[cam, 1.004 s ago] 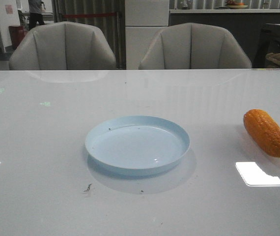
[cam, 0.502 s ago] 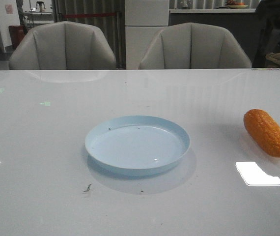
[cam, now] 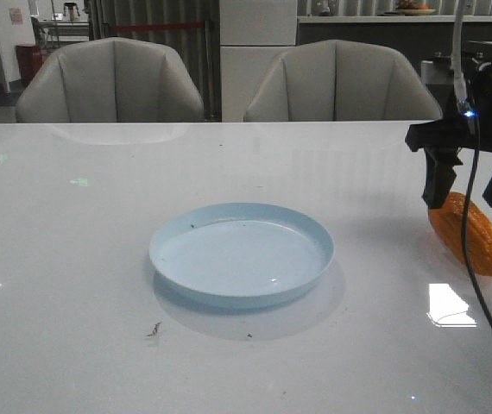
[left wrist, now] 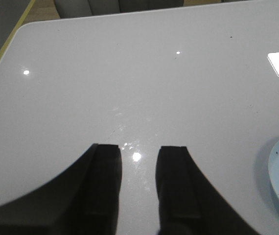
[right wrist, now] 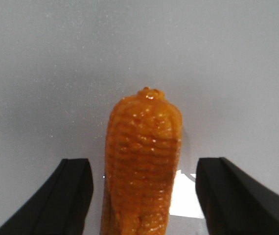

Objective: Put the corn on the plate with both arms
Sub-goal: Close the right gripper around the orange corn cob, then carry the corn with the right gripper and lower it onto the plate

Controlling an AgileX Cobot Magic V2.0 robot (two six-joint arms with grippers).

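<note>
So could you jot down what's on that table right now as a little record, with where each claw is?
plate: pale blue plate, empty, mid-table
corn: orange corn cob, lying on the white table, right of the plate and apart from it
right gripper: right gripper open, above the corn, one finger on each side, not touching it
left gripper: left gripper over bare table, fingers apart, holding nothing, plate edge at one side of its view
corn on plate: not yet

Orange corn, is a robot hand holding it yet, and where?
No. The orange bumpy corn cob lies on the table between the right end effector's open fingers, untouched. The left end effector holds nothing.
</note>
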